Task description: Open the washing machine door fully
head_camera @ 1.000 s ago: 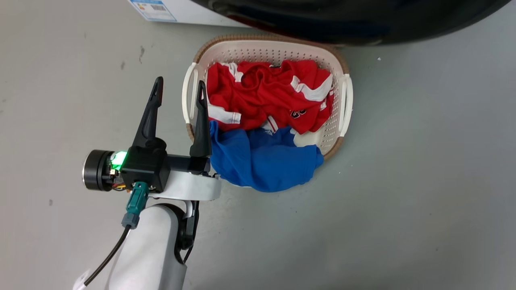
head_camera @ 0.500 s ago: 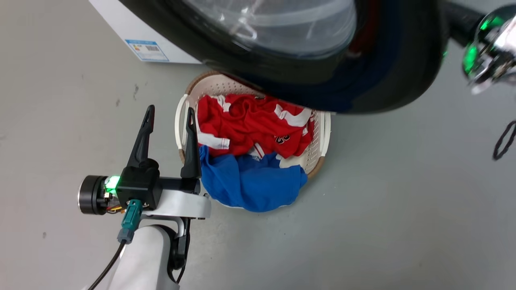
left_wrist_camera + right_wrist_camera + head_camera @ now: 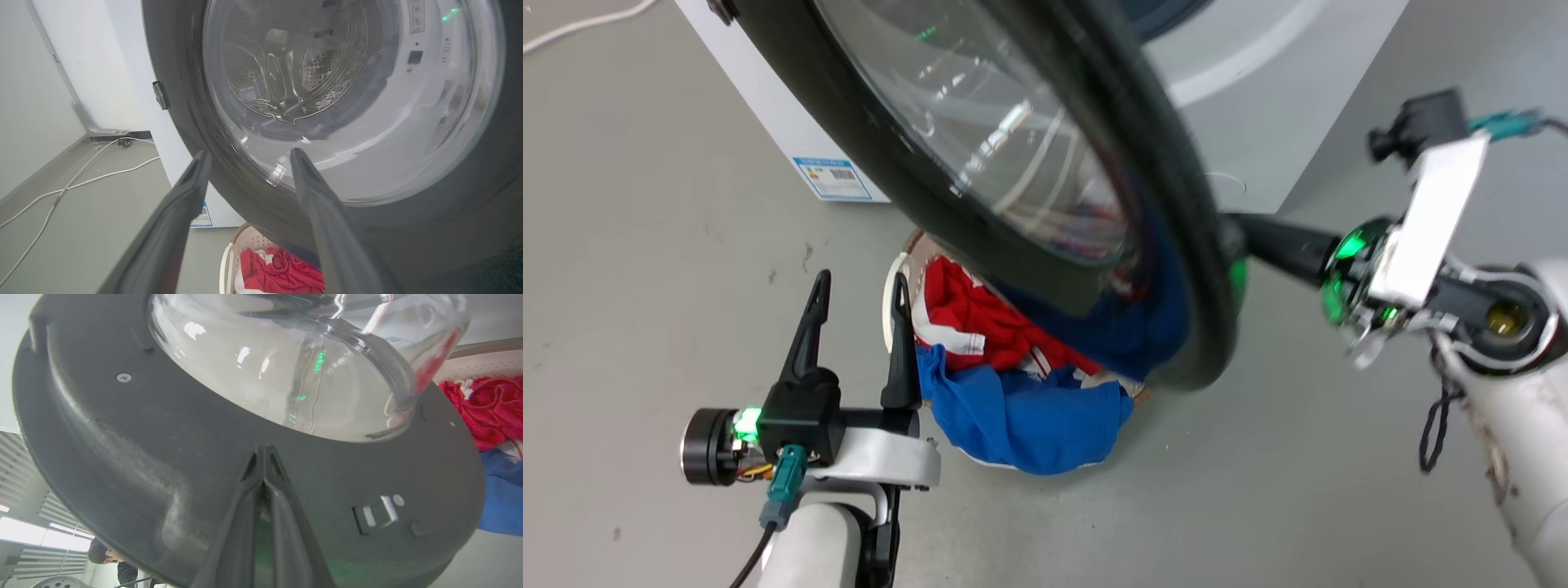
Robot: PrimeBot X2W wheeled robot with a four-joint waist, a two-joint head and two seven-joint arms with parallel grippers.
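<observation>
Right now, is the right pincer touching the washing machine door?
Touching. In the right wrist view the right pincer, shut, presses its tips against the black inner face of the washing machine door, with no gap visible.

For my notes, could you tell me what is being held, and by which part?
Nothing is held: left gripper open; right gripper shut, tips against the inner face of the washing machine door.
</observation>
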